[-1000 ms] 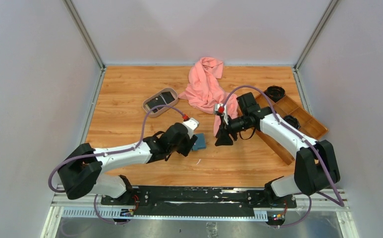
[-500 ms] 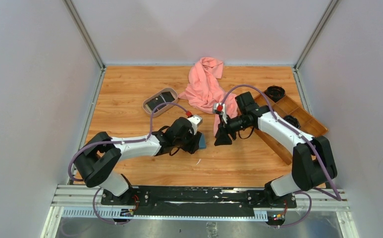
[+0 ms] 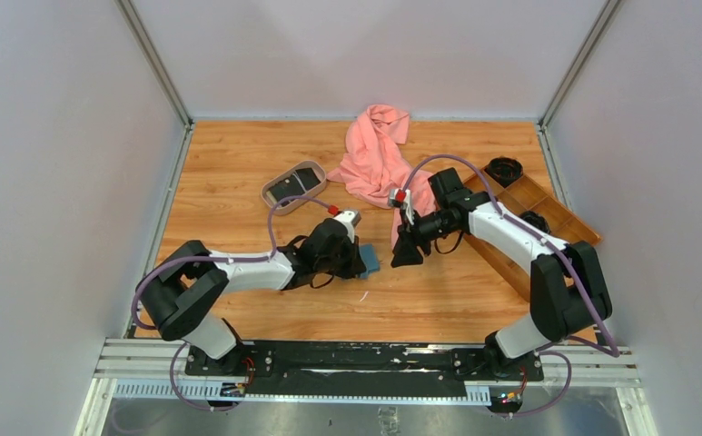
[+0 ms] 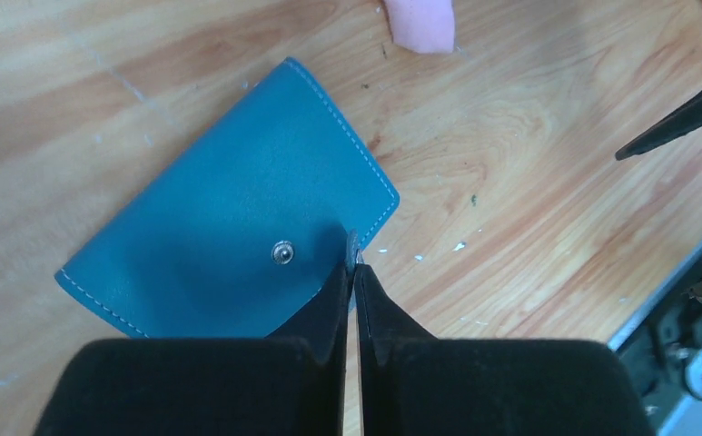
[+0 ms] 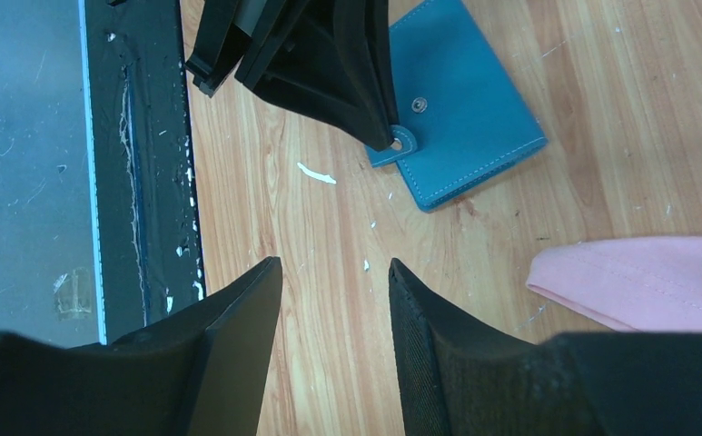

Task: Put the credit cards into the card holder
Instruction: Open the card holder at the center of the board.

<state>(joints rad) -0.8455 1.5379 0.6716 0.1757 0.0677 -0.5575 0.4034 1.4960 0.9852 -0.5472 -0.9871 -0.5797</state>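
**Tab (image 5: 404, 141) of card holder (image 4: 229, 209) pinched in L claw (image 4: 354, 259)**

Card holder is teal and lies folded flat on the wooden tabletop (image 3: 229, 163) near centre, outer face up. Its silver snap stud (image 4: 281, 253) is bare.

L claw: fingers pressed together, w/ a thin edge of the tab nipped btwn the tips, just beside the stud. R wrist view shows the tab's round snap end poking out at those tips.

R claw (image 5: 333, 268) hovers near, facing L claw. Its fingers are apart w/ nothing btwn them, over bare wood w/ a white scrap (image 5: 318, 173).

Credit cards (image 3: 288, 188): black ones lie in the oval beige tray (image 3: 265, 193), back-left of the holder and well apart from it. Can't tell any other colours.

Pink cloth (image 3: 374, 159) is heaped at back centre, one end trailing toward R claw. Brown compartment tray (image 3: 524, 191) sits at the right edge, partly under R arm.
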